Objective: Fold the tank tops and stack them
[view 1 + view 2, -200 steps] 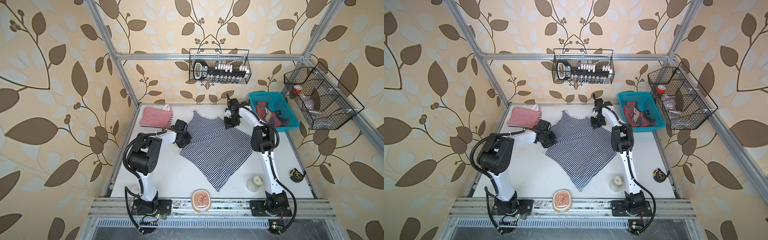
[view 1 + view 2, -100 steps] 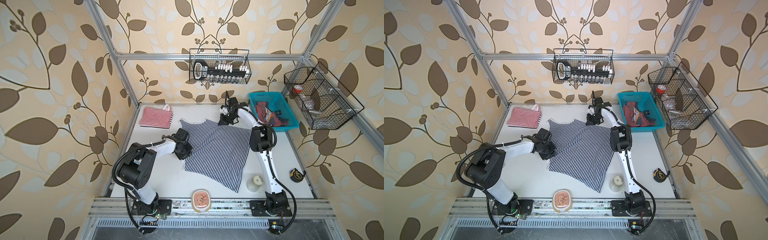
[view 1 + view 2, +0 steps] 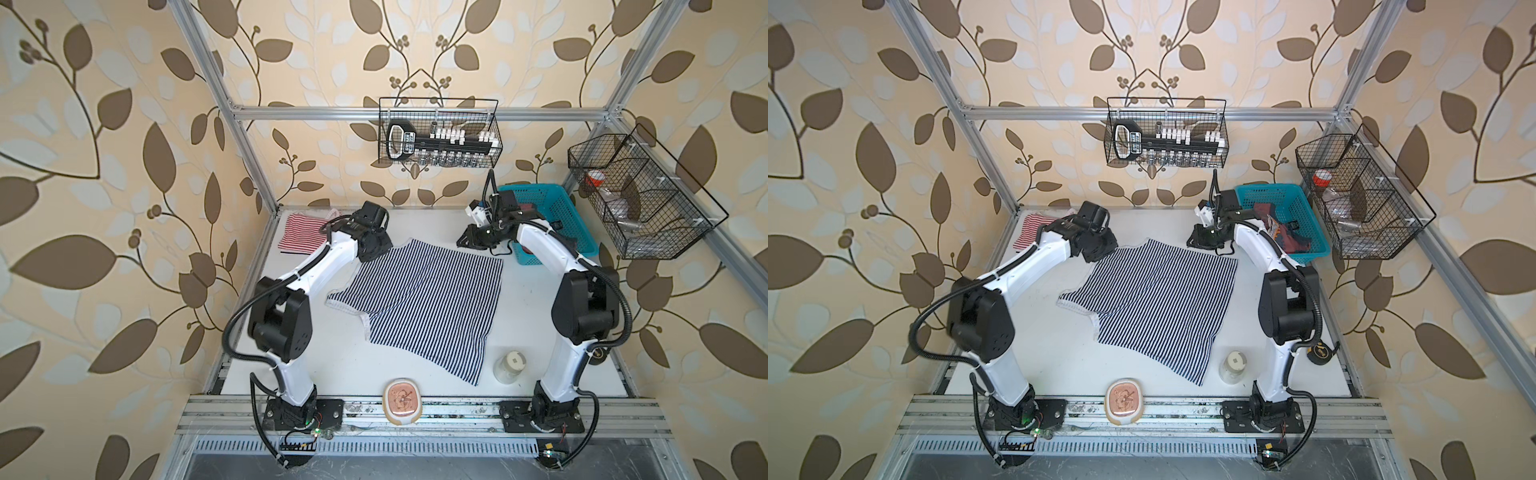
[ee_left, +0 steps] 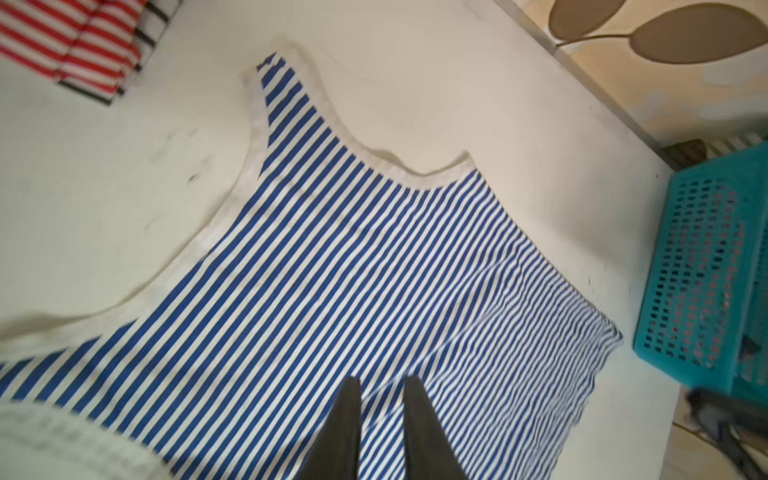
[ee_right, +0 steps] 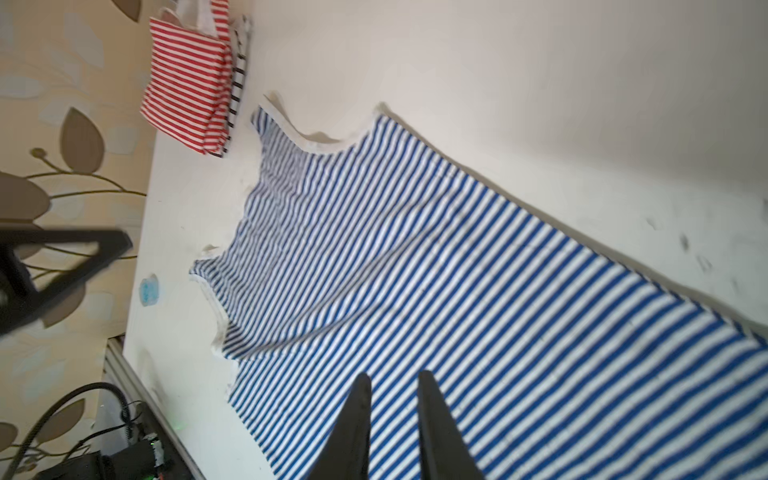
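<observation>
The navy-and-white striped tank top (image 3: 428, 299) lies spread flat mid-table, its white-trimmed straps toward the left. My left gripper (image 3: 380, 245) hovers at its far left corner. In the left wrist view its jaws (image 4: 382, 380) stand slightly open over the stripes, holding nothing. My right gripper (image 3: 465, 241) is above the middle of the top's far edge, its jaws (image 5: 395, 375) also a little open and empty. The red-and-white striped top (image 3: 301, 235) lies folded at the far left. The dusty red top (image 3: 1293, 243) is bunched in the teal basket (image 3: 552, 216).
A white-lidded jar (image 3: 510, 365) stands near the striped top's front corner. An oval pink dish (image 3: 402, 402) sits on the front rail. A tape measure (image 3: 1320, 353) lies by the right arm's base. Wire baskets hang on the back wall (image 3: 438, 139) and the right wall (image 3: 636, 195).
The navy top has been swung round from a diamond lie and laid flat. Both grippers have opened and let go of it. The left gripper moved back to the far left corner.
</observation>
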### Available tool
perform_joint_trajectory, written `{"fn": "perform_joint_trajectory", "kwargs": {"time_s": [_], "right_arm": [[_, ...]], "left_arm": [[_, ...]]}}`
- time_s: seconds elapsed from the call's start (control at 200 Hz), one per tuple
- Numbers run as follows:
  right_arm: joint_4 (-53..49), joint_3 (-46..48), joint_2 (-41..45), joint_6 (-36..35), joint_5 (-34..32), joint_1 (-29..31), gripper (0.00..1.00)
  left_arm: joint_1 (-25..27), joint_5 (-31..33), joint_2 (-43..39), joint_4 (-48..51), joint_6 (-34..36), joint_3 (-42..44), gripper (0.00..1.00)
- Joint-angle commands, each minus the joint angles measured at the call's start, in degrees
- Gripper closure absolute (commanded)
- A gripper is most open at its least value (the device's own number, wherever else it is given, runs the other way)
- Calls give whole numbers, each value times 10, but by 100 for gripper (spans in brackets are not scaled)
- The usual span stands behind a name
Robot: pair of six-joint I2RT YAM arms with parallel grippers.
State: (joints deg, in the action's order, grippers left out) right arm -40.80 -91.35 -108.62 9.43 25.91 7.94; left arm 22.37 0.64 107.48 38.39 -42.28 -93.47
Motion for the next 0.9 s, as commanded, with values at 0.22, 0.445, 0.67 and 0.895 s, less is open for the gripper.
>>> {"fn": "perform_joint_trajectory", "kwargs": {"time_s": [0.22,0.445,0.67,0.895], "right_arm": [[23,155,4,-29,-38,-60,100],[-16,137,-60,-44,-74,-65,100],[-22,111,-108,-39,-96,-69,100],[-72,-1,-183,-33,-127,-69,100]], "left_arm": [[-10,-34,189,90,147,-159,84],[-24,-23,237,90,137,-175,85],[-48,-21,268,77,106,-169,87],[-89,-9,268,59,63,-124,89]]}}
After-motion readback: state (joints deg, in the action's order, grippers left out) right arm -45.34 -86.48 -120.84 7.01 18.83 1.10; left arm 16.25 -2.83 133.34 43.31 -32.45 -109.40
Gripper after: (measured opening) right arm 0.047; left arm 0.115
